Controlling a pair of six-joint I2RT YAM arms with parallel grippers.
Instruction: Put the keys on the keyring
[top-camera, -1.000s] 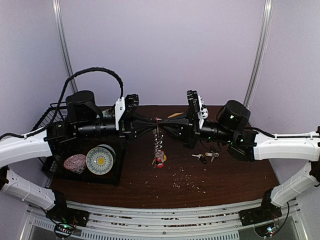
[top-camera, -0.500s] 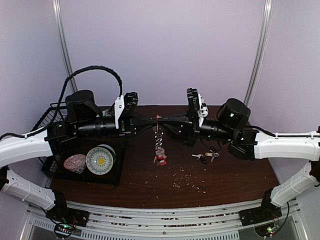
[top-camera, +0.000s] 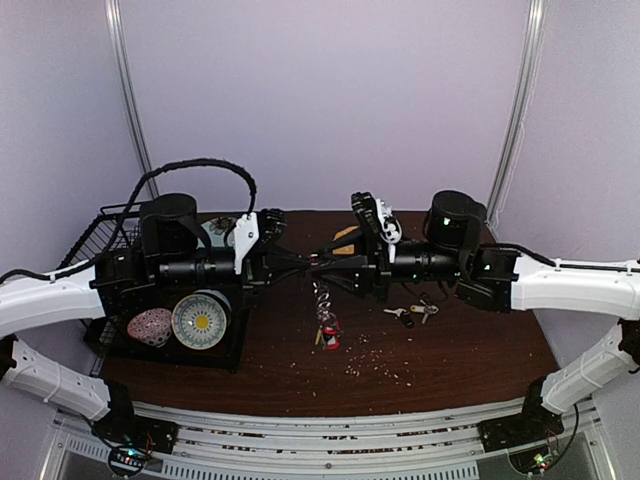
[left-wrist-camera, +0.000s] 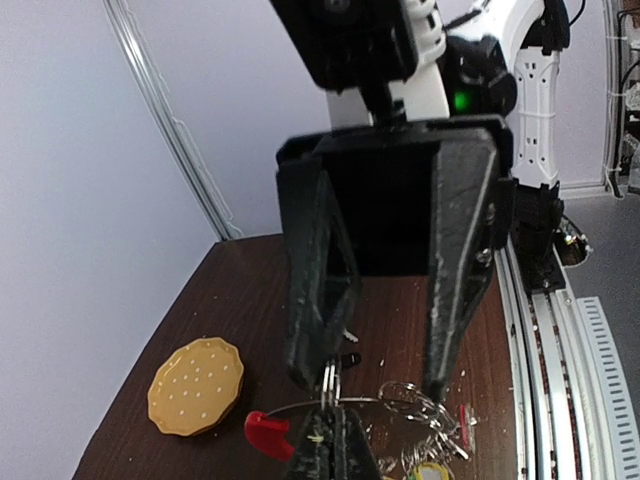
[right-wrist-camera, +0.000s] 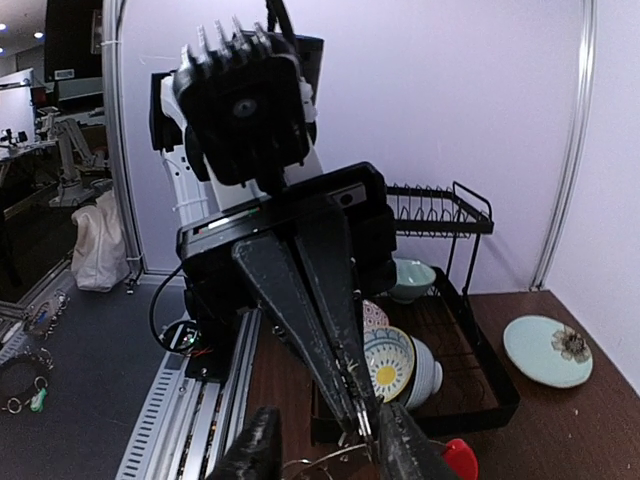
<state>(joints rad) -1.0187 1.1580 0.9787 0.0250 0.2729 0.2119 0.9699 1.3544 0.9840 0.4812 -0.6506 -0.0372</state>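
The keyring (top-camera: 322, 305) hangs over the middle of the table as a silvery chain with coloured tags at its low end. My left gripper (top-camera: 308, 262) is shut on its top ring (left-wrist-camera: 336, 385), with the red curved section (left-wrist-camera: 268, 432) just to the left. My right gripper (top-camera: 330, 258) faces it, open, its fingers (left-wrist-camera: 315, 290) standing either side of the ring without closing on it. In the right wrist view the right gripper (right-wrist-camera: 330, 455) is open around the left gripper's tips (right-wrist-camera: 358, 425). Loose keys (top-camera: 412, 313) lie on the table to the right.
A black dish rack (top-camera: 110, 335) with bowls (top-camera: 200, 320) stands at the left. A yellow round biscuit-like disc (left-wrist-camera: 196, 386) lies at the back. A pale green plate (right-wrist-camera: 545, 350) sits behind the rack. Crumbs (top-camera: 375, 360) are scattered near the front.
The right gripper has opened and let go of the ring. Both grippers have dropped lower, the right arm reaching further left. The keyring now hangs from the left gripper alone.
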